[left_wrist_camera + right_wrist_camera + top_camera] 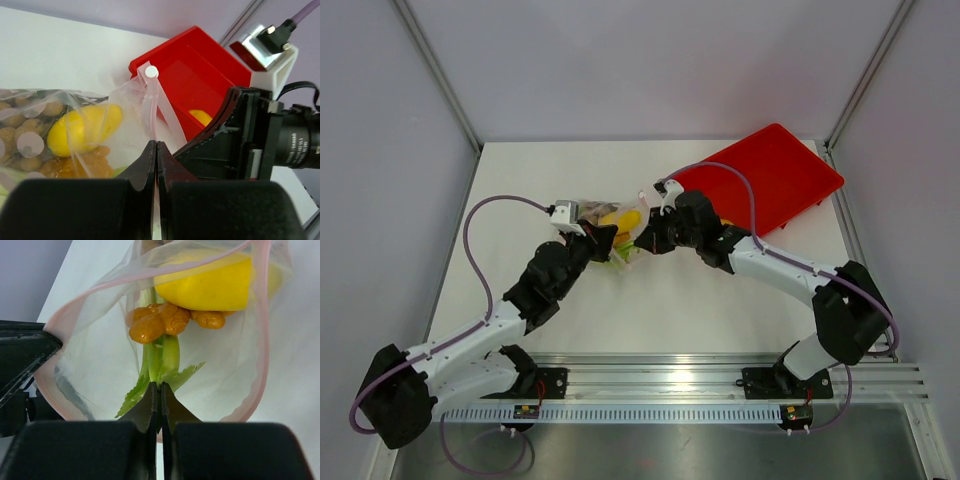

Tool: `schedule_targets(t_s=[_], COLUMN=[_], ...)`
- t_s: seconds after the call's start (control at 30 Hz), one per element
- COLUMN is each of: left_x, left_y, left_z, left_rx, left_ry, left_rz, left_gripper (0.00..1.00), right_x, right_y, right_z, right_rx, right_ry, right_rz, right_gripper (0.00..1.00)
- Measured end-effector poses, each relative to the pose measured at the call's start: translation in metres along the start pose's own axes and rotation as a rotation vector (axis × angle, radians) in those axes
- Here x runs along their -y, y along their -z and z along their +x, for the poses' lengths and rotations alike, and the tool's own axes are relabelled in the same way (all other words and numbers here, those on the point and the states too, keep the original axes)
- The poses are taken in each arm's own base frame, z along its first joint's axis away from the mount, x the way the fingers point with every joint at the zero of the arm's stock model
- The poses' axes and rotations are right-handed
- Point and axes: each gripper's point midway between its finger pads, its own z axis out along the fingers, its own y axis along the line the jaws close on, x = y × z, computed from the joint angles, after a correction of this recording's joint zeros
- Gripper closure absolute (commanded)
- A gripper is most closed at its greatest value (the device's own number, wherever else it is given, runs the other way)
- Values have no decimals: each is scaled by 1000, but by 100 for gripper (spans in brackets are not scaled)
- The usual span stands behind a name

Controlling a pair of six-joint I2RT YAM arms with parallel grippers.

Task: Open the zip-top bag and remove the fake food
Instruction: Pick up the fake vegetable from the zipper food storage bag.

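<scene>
a: where's the bag, and what's in it?

b: i see the small clear crinkly plastic zip-top bag (612, 225) held up over mid-table, a little toward 12 o'clock. its pink-edged mouth gapes toward my right wrist camera. inside there's a smooth yellow piece (210, 282) with lumpy orange pieces (160, 322) under it. a green celery stalk (162, 357) runs toward the mouth, and small tan balls (20, 137) sit at the far, closed end.

a: and your grippers?

b: my left gripper (156, 150) is pinched tight on the bag's film by the mouth, coming in from the bag's 7 o'clock. my right gripper (159, 392) is clamped on the opposite lip, from 4 o'clock. they face each other across the mouth.

a: the other container?

b: the red rectangular plastic tray (780, 170) sits at the bag's 2 o'clock, just behind my right wrist. a second yellow piece (201, 116) seems to lie in it, half hidden by that arm.

a: edges, room?

b: the tray's 3 o'clock corner reaches the table's right edge. white tabletop (520, 180) shows at the bag's 9 and 6 o'clock.
</scene>
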Motion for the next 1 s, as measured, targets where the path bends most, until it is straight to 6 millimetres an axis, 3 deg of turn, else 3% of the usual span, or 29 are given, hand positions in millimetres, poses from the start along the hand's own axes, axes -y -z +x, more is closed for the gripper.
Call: schedule_targets(t_s=[0.2, 0.5, 0.73, 1.0], left_x=[-3, -7, -2, 32], left_y=[-3, -8, -10, 0], left_z=[8, 17, 25, 2], left_rx=[-26, -45, -75, -24], left_ry=[-25, -49, -51, -18], left_rz=[-6, -15, 17, 175], left_gripper=[100, 100, 100, 98], right_x=[2, 2, 7, 14], right_y=[22, 56, 53, 44], right_z=[-12, -47, -44, -36], right_rx=[67, 192, 179, 149], right_ry=[5, 13, 7, -3], right_rz=[12, 20, 33, 47], right_gripper=[100, 100, 100, 100])
